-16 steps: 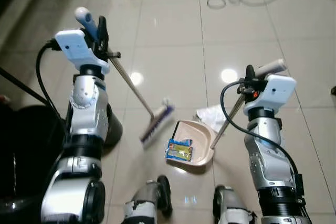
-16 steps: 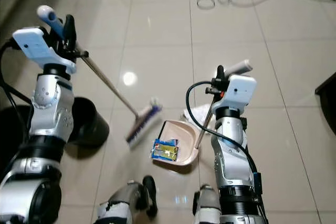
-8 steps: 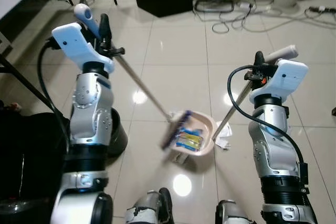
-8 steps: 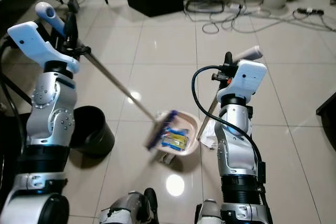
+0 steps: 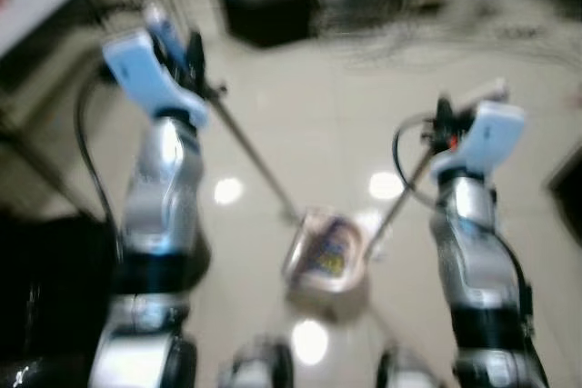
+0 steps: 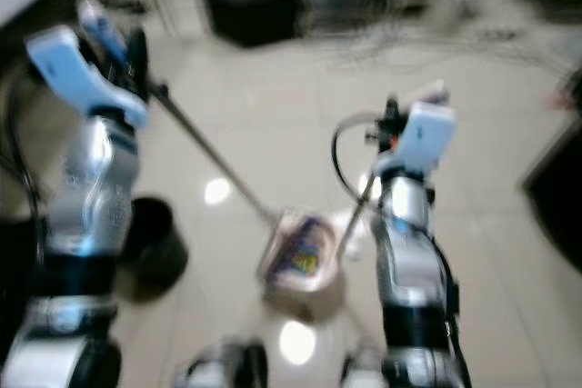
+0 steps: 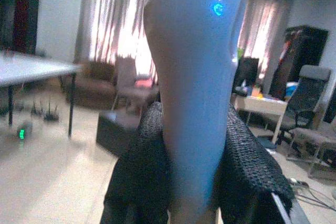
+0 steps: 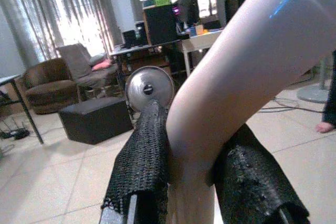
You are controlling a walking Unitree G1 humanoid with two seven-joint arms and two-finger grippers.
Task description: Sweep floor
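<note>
The head views are blurred. The left gripper (image 5: pixel 186 47) is raised at the robot's upper left and is clamped on the pale blue grip of the broom (image 5: pixel 255 156); in the left wrist view its two black fingers (image 7: pixel 142 166) are pressed against either side of that grip (image 7: pixel 197 77), on which a small blue-lit mark is seen, too small to be read. From the gripper the broom's thin shaft slants down and inward across the floor (image 5: pixel 309 97) to its head, which is met at the rim of the dustpan (image 5: pixel 326 252). The right gripper (image 5: pixel 443 120) is held up on the robot's right and is closed around the pale handle of the dustpan; in the right wrist view that handle (image 8: pixel 236 82) is squeezed between the black fingers (image 8: pixel 144 166). The dustpan's rod runs down and inward from this gripper to the beige pan, which sits low between the two arms, ahead of the robot's feet, with a blue and yellow wrapper (image 5: pixel 332 247) inside; any print on it is too blurred to be read. A dark bin (image 6: pixel 155 233) stands below the left gripper, beside the left arm. A fan (image 8: pixel 149 88) and a dark box (image 8: pixel 94 119) are seen far ahead, between the two grippers.
</note>
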